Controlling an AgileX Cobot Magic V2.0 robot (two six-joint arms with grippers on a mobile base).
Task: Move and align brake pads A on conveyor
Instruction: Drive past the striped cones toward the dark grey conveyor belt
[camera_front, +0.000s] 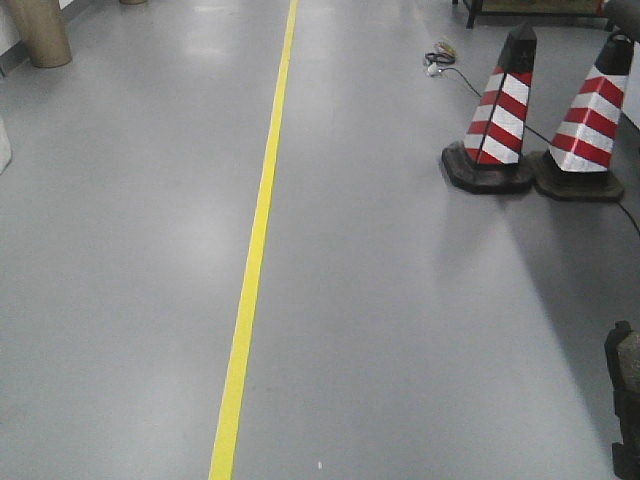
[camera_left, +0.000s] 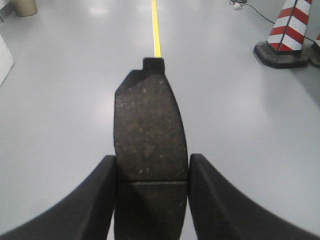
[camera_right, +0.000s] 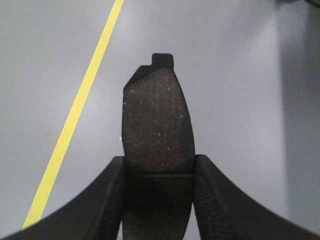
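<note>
In the left wrist view a flat, curved dark-grey brake pad (camera_left: 150, 115) sticks out forward, its small tab at the far end and its cross groove level with the fingertips. My left gripper (camera_left: 152, 167) is shut on its two long edges. The right wrist view shows a second brake pad (camera_right: 157, 115) held the same way, with my right gripper (camera_right: 159, 167) shut on it. Both pads hang above grey floor. The conveyor is out of view.
The grey floor carries a yellow line (camera_front: 255, 250) running away from me. Two red-and-white striped cones (camera_front: 505, 110) (camera_front: 592, 115) stand at the far right, with a cable (camera_front: 450, 68) behind them. A dark shape (camera_front: 624, 400) juts in at the right edge.
</note>
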